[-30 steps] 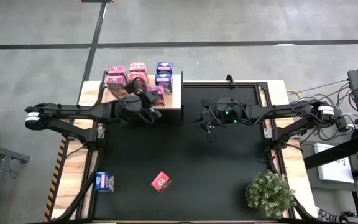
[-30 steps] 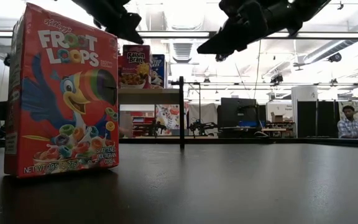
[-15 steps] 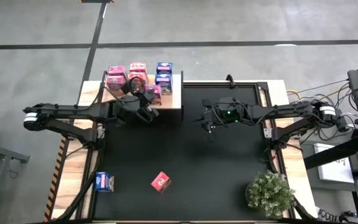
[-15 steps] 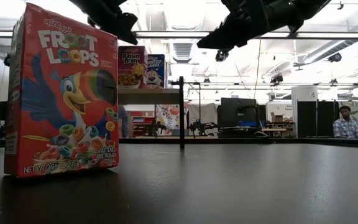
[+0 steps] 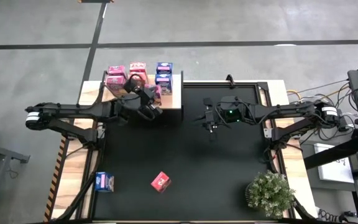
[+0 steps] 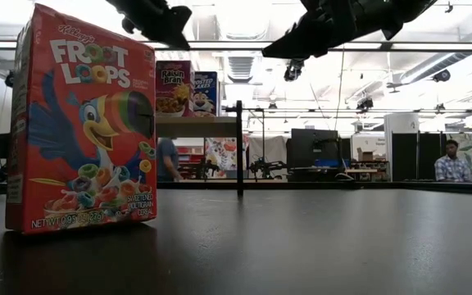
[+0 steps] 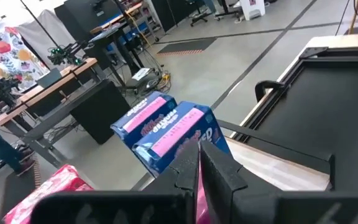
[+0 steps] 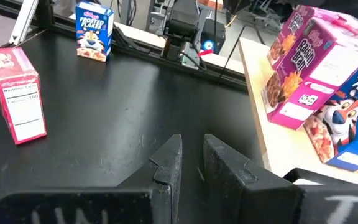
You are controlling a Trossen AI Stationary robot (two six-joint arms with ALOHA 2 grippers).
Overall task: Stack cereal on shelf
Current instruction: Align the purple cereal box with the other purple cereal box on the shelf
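My left claw [image 5: 155, 111], fingers together and holding nothing, hangs at the front edge of the shelf [image 5: 174, 99], where pink and blue cereal boxes [image 5: 163, 74] stand at the counter's far left corner. My right claw [image 5: 206, 118], fingers slightly apart and empty, hovers over mid-counter. A red box [image 5: 160, 182] and blue box [image 5: 105, 182] sit near the counter's [image 5: 229, 174] near edge.

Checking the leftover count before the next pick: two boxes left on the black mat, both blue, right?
Not quite. Two boxes are left on the mat, but only one is blue: the blue box near the left edge. The other is a red box beside it, as the high view shows; the right wrist view shows both as well.
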